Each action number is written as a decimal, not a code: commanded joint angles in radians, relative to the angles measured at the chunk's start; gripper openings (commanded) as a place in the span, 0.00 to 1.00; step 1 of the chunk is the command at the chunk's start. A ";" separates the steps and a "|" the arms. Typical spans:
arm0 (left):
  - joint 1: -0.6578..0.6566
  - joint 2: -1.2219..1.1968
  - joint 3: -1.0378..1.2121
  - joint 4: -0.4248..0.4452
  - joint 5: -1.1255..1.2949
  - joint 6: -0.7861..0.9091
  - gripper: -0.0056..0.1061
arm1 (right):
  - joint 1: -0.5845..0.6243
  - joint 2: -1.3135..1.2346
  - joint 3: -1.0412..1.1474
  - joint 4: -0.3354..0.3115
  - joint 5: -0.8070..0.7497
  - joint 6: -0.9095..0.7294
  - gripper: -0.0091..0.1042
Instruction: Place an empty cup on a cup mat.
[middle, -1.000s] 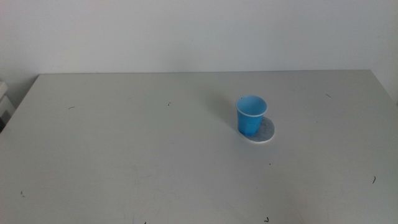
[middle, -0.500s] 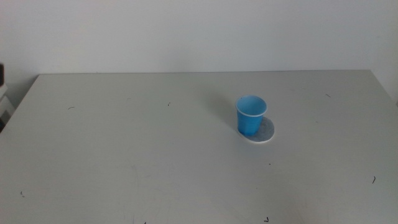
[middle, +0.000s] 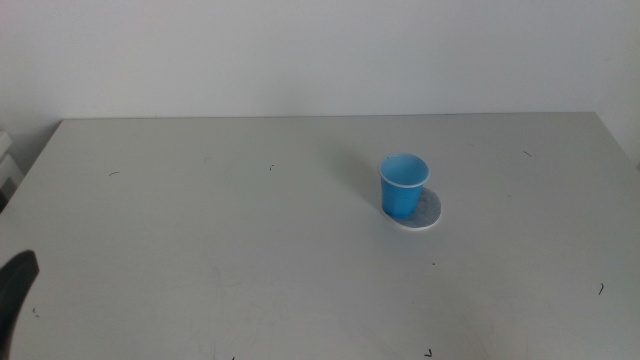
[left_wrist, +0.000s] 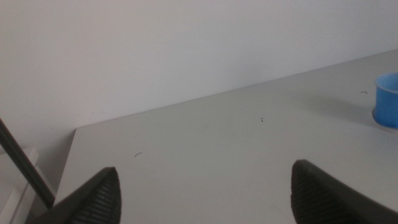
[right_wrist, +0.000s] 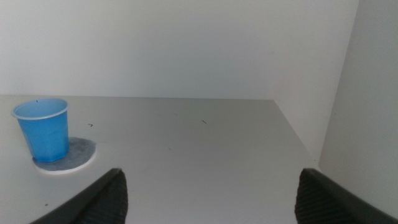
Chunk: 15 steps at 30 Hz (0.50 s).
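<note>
The blue cup (middle: 404, 186) stands upright and empty on the grey cup mat (middle: 429, 210), right of the table's centre. It sits toward the mat's left side, so the mat's right part shows. The right wrist view shows the cup (right_wrist: 43, 129) on the cup mat (right_wrist: 78, 152) well ahead of my right gripper (right_wrist: 211, 186), which is open and empty. My left gripper (left_wrist: 205, 186) is open and empty too, far from the cup (left_wrist: 388, 99). A dark part of the left arm (middle: 16, 288) shows at the middle view's lower left edge.
The grey table (middle: 250, 250) runs back to a white wall (middle: 320, 50). White furniture (middle: 8, 165) stands past the table's left edge. A white panel (right_wrist: 367, 93) rises beside the table's edge in the right wrist view.
A dark part of the left arm has come into the middle view at its lower left edge. The cup and the cup mat have not moved.
</note>
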 joint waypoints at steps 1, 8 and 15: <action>0.001 -0.035 0.063 -0.029 -0.147 -0.011 0.94 | 0.000 -0.026 -0.008 -0.014 -0.075 -0.005 0.91; 0.001 -0.195 0.298 -0.031 -0.207 -0.011 0.94 | 0.000 -0.026 -0.008 -0.014 -0.075 -0.005 0.91; 0.001 -0.282 0.439 -0.051 -0.224 -0.021 0.94 | 0.000 -0.026 -0.008 -0.014 -0.075 -0.005 0.91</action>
